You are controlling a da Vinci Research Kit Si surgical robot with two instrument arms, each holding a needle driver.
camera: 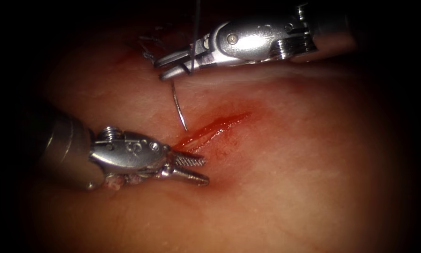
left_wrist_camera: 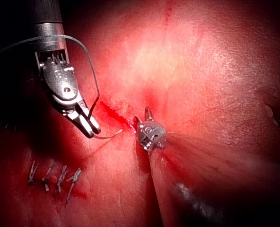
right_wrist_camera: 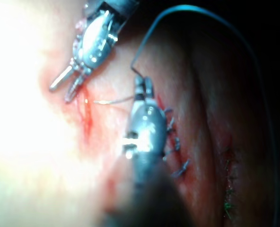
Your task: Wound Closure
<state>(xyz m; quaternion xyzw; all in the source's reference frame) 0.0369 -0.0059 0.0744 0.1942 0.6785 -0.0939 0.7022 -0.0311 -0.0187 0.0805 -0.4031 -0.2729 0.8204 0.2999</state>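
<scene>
The right tool [camera: 166,67] reaches in from the upper right with its jaws shut on the curved needle [camera: 178,107] near its rear end. The needle hangs free above the tissue [camera: 290,178], its tip just off the left lip of the cut [camera: 217,125]. Dark thread [camera: 197,23] runs up from these jaws. The left tool [camera: 205,170] lies low at the cut's left end, jaws open and holding nothing. The left wrist view has the right tool [left_wrist_camera: 93,131] gripping the needle [left_wrist_camera: 109,136] beside the left tool [left_wrist_camera: 142,115]. The right wrist view has the needle [right_wrist_camera: 107,101] pointing from the right tool [right_wrist_camera: 143,81] toward the left tool [right_wrist_camera: 59,93].
Red fluid [camera: 191,138] lines the cut and wets the tissue around it. A row of finished stitches [left_wrist_camera: 55,177] with cut thread ends [camera: 147,51] sits behind the right tool. The thread [right_wrist_camera: 201,9] arcs in a long loop over the stitches [right_wrist_camera: 173,142].
</scene>
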